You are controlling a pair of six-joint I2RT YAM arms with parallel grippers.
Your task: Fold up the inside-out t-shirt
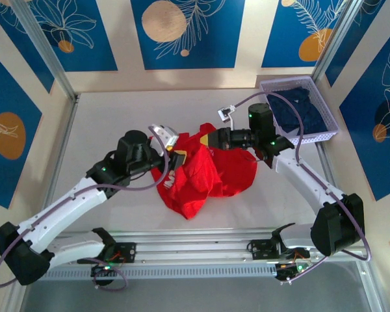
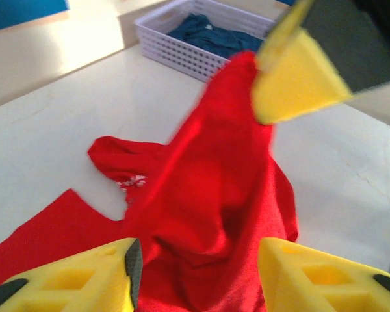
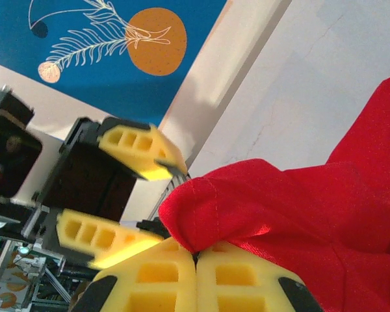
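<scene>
near the middle of the table [image 1: 104, 130], between the two arms, the shirt [image 1: 211, 179] lies as a crumpled red heap, with one part lifted. the right gripper [image 3: 196, 257] is closed on a fold of red cloth, pinched tight between its pads. the left gripper [image 2: 198, 263] stands just beside it with jaws apart and holds nothing; the cloth is below and in front of them.

the shirt looks light, soft and limp, so i judge it will sag and slide from wherever it is held, and it will not break. a good place to take it is a hem or a seam edge, not the loose middle.

from above, the heap runs on a slant from near-left to far-right, and the lifted ridge rises toward the right gripper. i cannot tell where the collar points. a small white print [image 2: 133, 182] shows on one fold. the basket [image 1: 325, 127] is well apart.
</scene>
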